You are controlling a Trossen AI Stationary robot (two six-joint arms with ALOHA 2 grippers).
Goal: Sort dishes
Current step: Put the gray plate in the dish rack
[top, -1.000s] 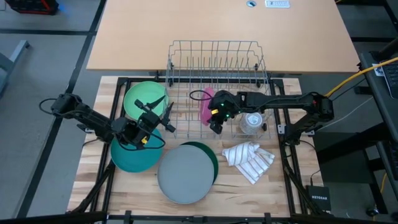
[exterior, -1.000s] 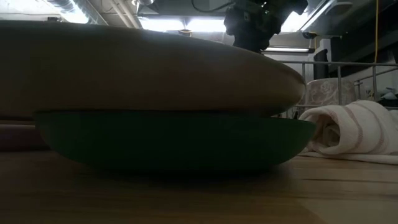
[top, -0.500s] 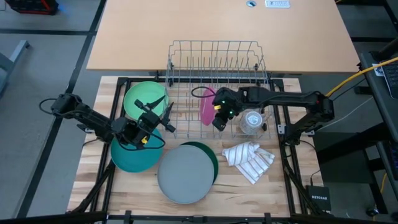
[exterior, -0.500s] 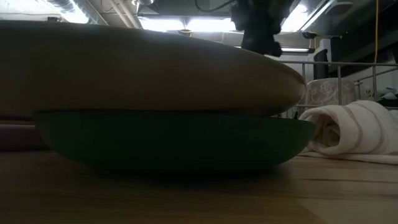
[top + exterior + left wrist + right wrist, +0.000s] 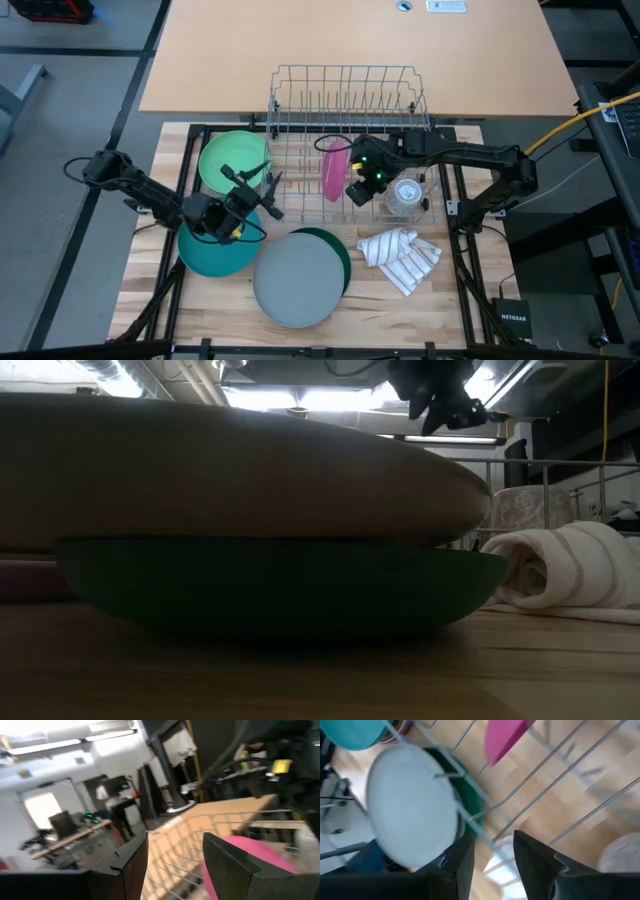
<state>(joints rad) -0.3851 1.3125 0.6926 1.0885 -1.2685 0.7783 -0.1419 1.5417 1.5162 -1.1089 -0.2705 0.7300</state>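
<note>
Overhead, the right gripper (image 5: 357, 190) hung spread and empty over the wire rack (image 5: 345, 100), beside the upright pink plate (image 5: 335, 170). The left gripper (image 5: 262, 192) stood spread above the teal plate (image 5: 212, 250).

I see a pink plate (image 5: 334, 170) in the silver wire rack (image 5: 348, 80), a light green plate (image 5: 231, 157), a teal plate (image 5: 214, 252), and a grey plate (image 5: 296, 277) over a dark green one (image 5: 342, 256). The cloth (image 5: 400, 257) is white with dark stripes. The counter (image 5: 440, 290) is pale wood.
</note>
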